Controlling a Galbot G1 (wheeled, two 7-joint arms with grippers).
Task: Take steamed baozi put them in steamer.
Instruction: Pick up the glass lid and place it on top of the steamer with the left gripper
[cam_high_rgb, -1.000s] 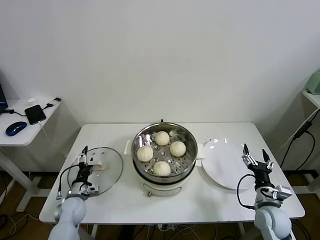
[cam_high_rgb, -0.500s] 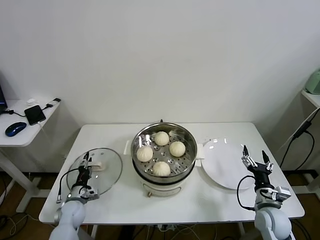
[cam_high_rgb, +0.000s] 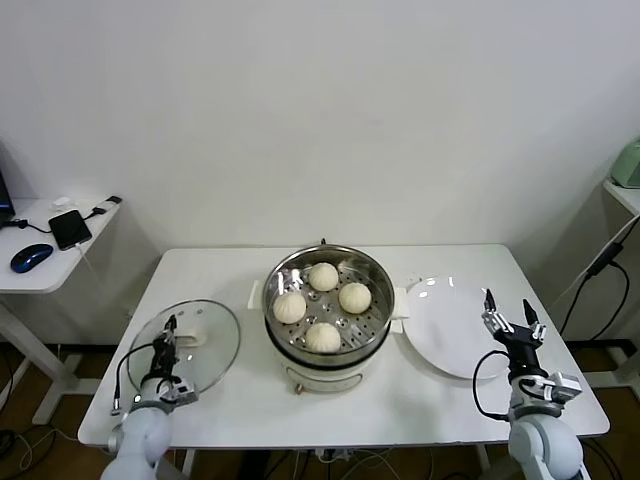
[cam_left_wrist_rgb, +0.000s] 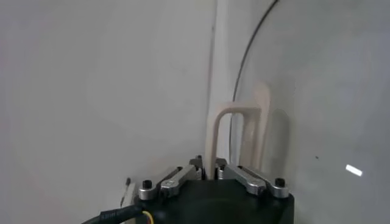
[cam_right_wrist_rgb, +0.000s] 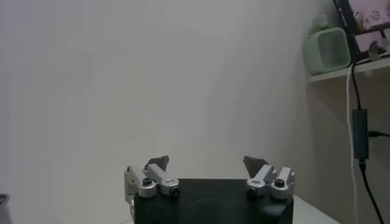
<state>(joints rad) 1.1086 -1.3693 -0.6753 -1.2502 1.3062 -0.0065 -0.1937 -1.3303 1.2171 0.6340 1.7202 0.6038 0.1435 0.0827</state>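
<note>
Several cream-white steamed baozi (cam_high_rgb: 323, 276) lie on the perforated tray inside the shiny round steamer (cam_high_rgb: 377, 278) at the table's middle. To its left, my left gripper (cam_high_rgb: 168, 337) is shut on the white loop handle (cam_left_wrist_rgb: 217, 128) of the round glass lid (cam_high_rgb: 210, 345). In the left wrist view the gripper (cam_left_wrist_rgb: 208, 171) pinches one leg of the handle, with the glass lid (cam_left_wrist_rgb: 317, 91) beyond it. My right gripper (cam_high_rgb: 510, 318) waits open and empty at the front right beside the plate. In the right wrist view the gripper (cam_right_wrist_rgb: 206, 163) shows both jaws wide apart.
A flat white plate (cam_high_rgb: 450, 320) lies right of the steamer. A side table at far left carries a phone (cam_high_rgb: 70, 227) and a mouse (cam_high_rgb: 32, 256). A cable hangs by the table's right edge.
My left gripper closed onto the lid handle. Gripper and lid shifted slightly left and toward the table's front edge. The right arm barely moved.
</note>
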